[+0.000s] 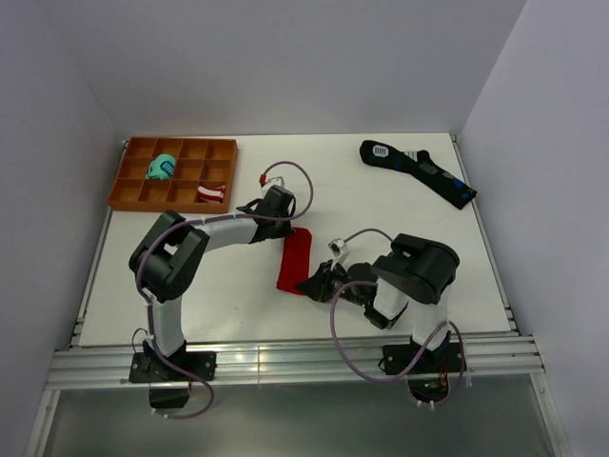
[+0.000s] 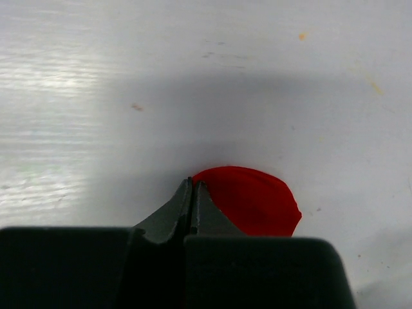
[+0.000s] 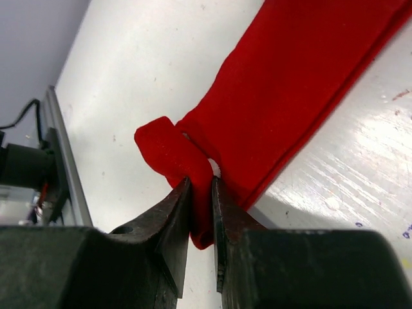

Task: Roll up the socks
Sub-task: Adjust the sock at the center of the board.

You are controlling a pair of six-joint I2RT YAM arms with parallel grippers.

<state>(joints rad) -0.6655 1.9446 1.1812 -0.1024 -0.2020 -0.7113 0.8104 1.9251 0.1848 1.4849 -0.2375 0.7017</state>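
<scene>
The red socks (image 1: 295, 259) lie as a narrow strip on the white table, running from near the middle toward the front. My left gripper (image 1: 285, 223) is at their far end. In the left wrist view its jaws (image 2: 193, 184) are shut together with no fabric showing between them, and the rounded red sock end (image 2: 257, 201) lies just beside and under the right finger. My right gripper (image 1: 315, 283) is at the near end. In the right wrist view it (image 3: 201, 187) is closing on a folded-over loop of the red socks (image 3: 296, 84), lifted slightly off the table.
An orange compartment tray (image 1: 133, 195) stands at the back left, holding a teal bundle (image 1: 161, 168) and a red-and-white striped bundle (image 1: 210, 193). Long black socks with blue marks (image 1: 419, 169) lie at the back right. Walls close in both sides.
</scene>
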